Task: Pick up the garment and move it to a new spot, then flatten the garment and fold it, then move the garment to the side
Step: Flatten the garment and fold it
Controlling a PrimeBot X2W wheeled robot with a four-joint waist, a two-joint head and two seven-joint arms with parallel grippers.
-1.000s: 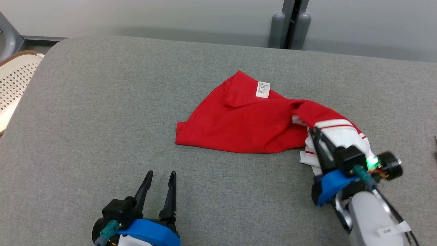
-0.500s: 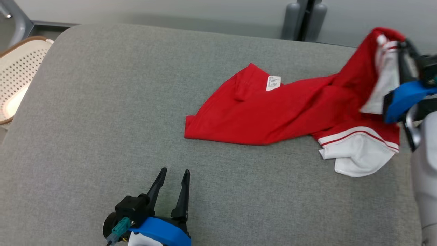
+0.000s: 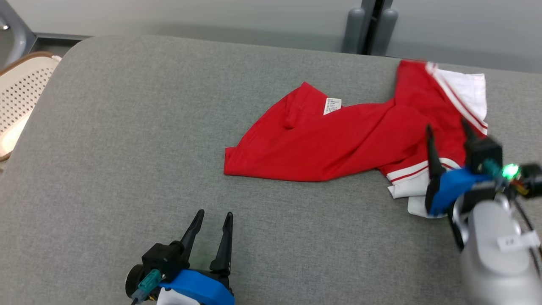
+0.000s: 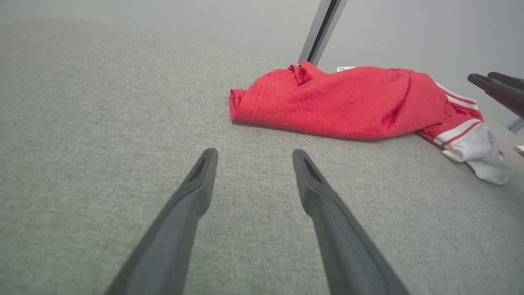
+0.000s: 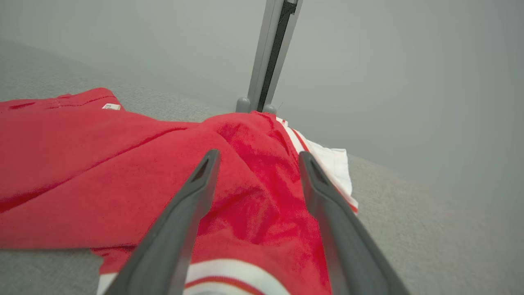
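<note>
basket [image 3: 17,97], pale and perforated, sits off the far left edge of the grey surface [image 3: 106,148], apart from the work. left gripper [image 3: 214,213] rests low at the near edge, fingers parted and empty, pointing toward the garment [image 3: 322,144] but well short of it. the garment, red with white striped trim, lies right of centre. its left part is fairly flat, with a label [image 3: 332,106] near the far edge. its right part is bunched, with one white-trimmed end toward the far edge and another white end at the near right. right gripper [image 3: 446,125] hovers over that bunched part, fingers spread wide and gripping nothing. in the right wrist view red cloth lies below and between the fingers, unpinched.

the step in hand looks like flattening. to do it well, i'd go for clear edges rather than the heap. the left gripper could take the red corner at the near left, and the right could drop onto the far white-trimmed end and pinch there. the two should then draw apart gently, so the folds run out without dragging the garment.

pose: the left arm is tucked low, its fingers lying nearly along the surface. the right forearm enters from the lower right, wrist tilted so the fingers aim up and away, just above the cloth.
</note>
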